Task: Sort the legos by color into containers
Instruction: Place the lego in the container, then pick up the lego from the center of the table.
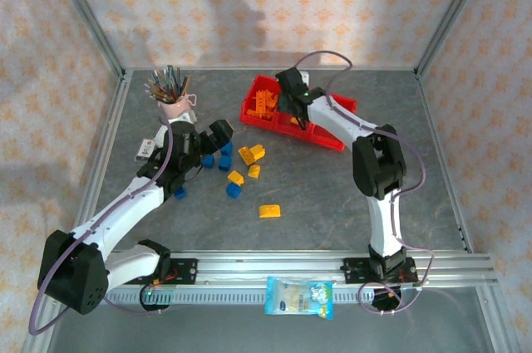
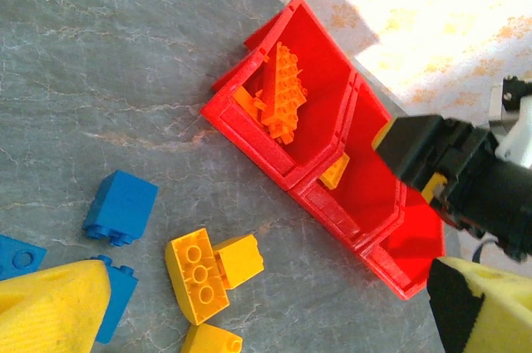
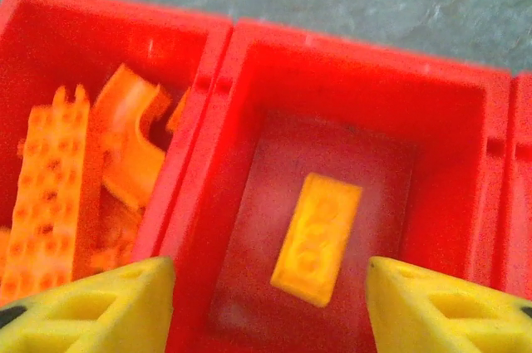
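Legos (image 1: pixel 236 177): small hard plastic, light, stiff, not fragile, probably slick on the smooth walls. Best pinched across two flat side walls, not over the studs. Curved arches likely to twist out, so better taken at the thick ends.

Loose ones lying mid-surface, left of centre: blue bricks (image 1: pixel 224 160), yellow bricks (image 1: pixel 251 154), one yellow brick (image 1: pixel 269 211) alone toward the near edge. Containers (image 1: pixel 331 142) toward the far edge, set at an angle. Orange pieces (image 3: pixel 58 187) piled in one end bin, single yellow piece (image 3: pixel 317 237) flat in the middle bin.

Left end effector (image 2: pixel 266 303) released, empty, hovering over the blue and yellow cluster. Right end effector (image 3: pixel 270 311) released, empty, above the middle bin.

In the way: yellow pair (image 2: pixel 212 270) touching, blue ones packed close, so risk of nudging neighbours. Pink cup of pencils (image 1: pixel 172 100) near the far-left corner, just beyond the left arm. Right arm moving over the tray, so possible clash at drop-off.
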Available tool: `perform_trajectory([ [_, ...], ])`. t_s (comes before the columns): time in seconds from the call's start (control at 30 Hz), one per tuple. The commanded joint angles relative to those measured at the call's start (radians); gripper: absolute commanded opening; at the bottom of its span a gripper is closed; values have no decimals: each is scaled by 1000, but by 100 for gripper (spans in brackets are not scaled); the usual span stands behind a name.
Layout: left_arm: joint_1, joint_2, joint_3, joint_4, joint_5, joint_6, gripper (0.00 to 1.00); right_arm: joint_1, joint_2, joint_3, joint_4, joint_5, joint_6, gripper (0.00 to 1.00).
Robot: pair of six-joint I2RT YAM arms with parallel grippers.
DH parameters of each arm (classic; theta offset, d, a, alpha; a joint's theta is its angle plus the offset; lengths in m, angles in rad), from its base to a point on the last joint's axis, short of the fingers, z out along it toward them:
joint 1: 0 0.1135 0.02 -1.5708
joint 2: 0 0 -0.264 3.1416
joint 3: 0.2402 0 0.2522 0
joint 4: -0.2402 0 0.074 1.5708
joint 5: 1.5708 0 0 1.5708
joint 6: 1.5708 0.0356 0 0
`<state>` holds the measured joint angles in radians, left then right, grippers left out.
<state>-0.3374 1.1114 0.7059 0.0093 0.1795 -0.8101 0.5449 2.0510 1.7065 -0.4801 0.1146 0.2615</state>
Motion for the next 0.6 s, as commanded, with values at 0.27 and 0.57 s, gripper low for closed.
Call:
perform_trajectory([
  [0.27,18,-153,-91,-54,-36,-9,99,195,-158,-243,52,-127,-39,71],
  [0.57,23,-206,-142,-58,-55,-36,99,225,-51,-203,71,-187,-34,77],
])
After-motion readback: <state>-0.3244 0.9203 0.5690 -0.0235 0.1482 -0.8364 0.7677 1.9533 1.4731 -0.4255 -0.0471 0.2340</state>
